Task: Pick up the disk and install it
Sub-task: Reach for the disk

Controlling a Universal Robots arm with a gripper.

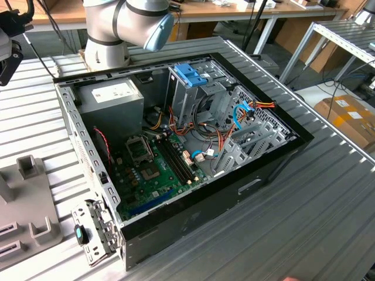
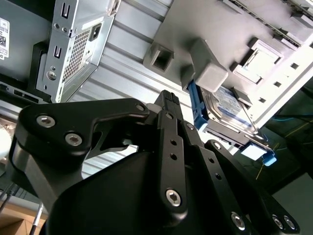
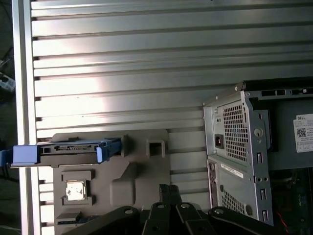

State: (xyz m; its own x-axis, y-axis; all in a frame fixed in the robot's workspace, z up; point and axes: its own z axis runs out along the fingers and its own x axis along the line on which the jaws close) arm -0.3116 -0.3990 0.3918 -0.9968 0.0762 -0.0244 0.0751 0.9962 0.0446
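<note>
I see the gripper [image 3: 169, 192] closed down narrow and holding nothing, hanging near the grey fixture [image 3: 128, 172] on the ribbed metal table [image 3: 146, 63]. The disk [image 3: 73, 149], with its blue rails, sits in that fixture at the end away from the open computer case [image 3: 239, 147].

We record the disk [image 3: 68, 148] as dark, with bright blue rails [image 3: 24, 154], on a plain grey holder [image 3: 142, 171]. The table [image 3: 146, 58] is silver, ribbed in parallel bands. The case [image 1: 246, 187] is black, its board [image 1: 146, 175] green, the cage top [image 1: 190, 74] blue, a few cables [image 1: 239, 114] light blue.
</note>
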